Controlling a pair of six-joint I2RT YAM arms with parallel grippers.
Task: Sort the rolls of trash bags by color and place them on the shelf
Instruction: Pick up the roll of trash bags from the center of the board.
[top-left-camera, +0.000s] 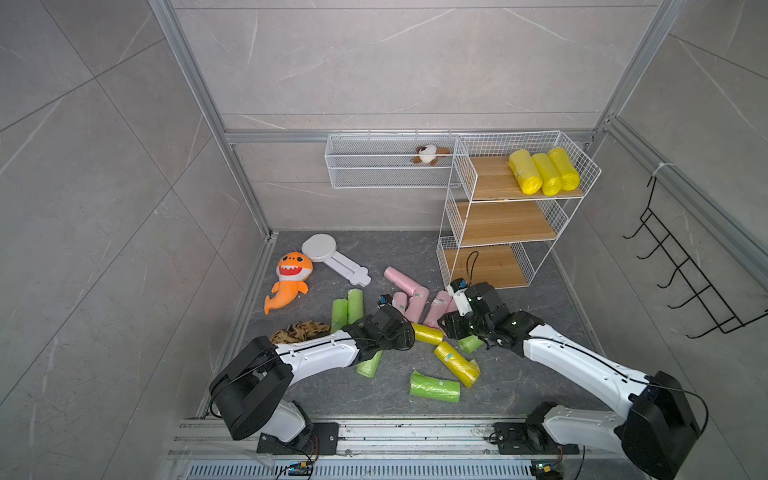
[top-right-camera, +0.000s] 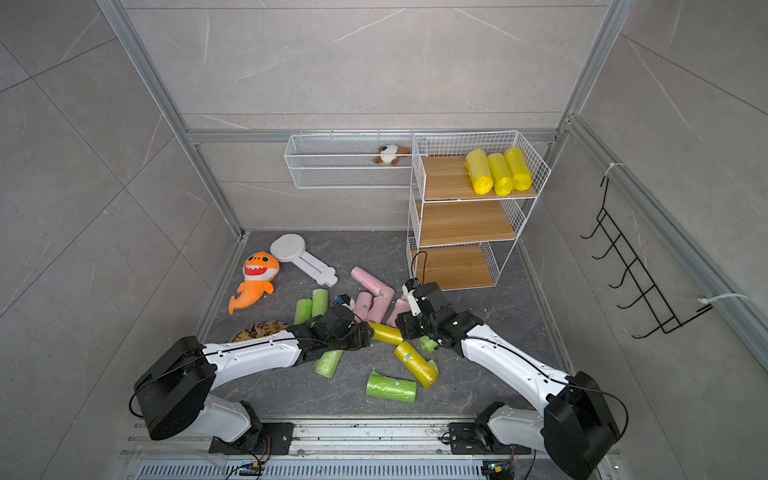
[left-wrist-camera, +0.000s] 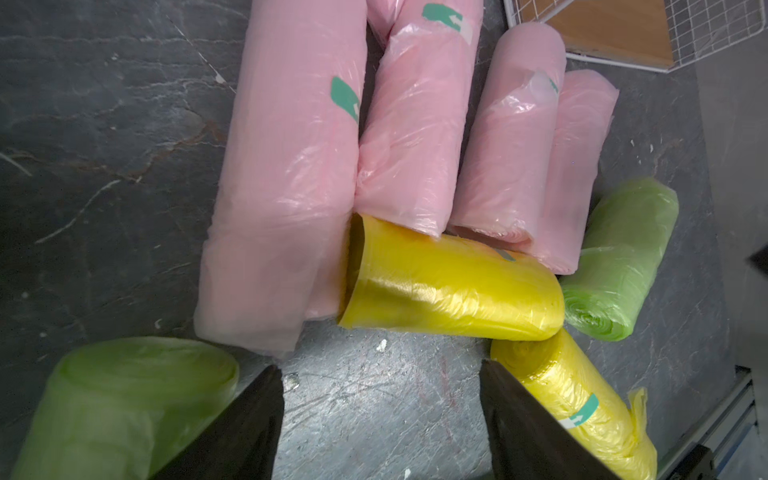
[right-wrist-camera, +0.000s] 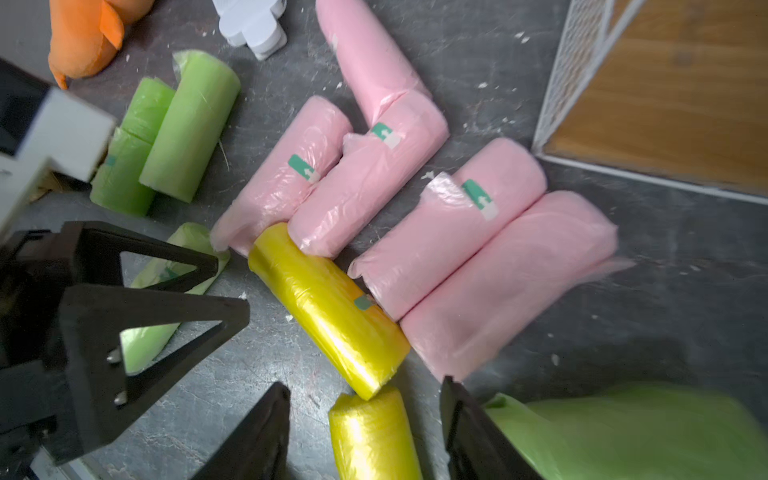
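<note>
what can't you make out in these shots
- Green roll under the left arm: both top views, its far end is covered.
- Second green roll: both top views, mostly under the right arm; right wrist view, blurred and cut by the frame edge.
- Nearest yellow roll: right wrist view, its end cut off by the frame edge.
- Rightmost pink rolls: top views, partly behind the right arm.

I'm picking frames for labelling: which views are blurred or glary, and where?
Right wrist view: the nearest green roll is motion-smeared, the outermost pink roll streaks at its edge. Left wrist view: the close-up green roll is soft, the yellow roll touching the pink ones shows glare. Both top views: sharp, evenly lit.
</note>
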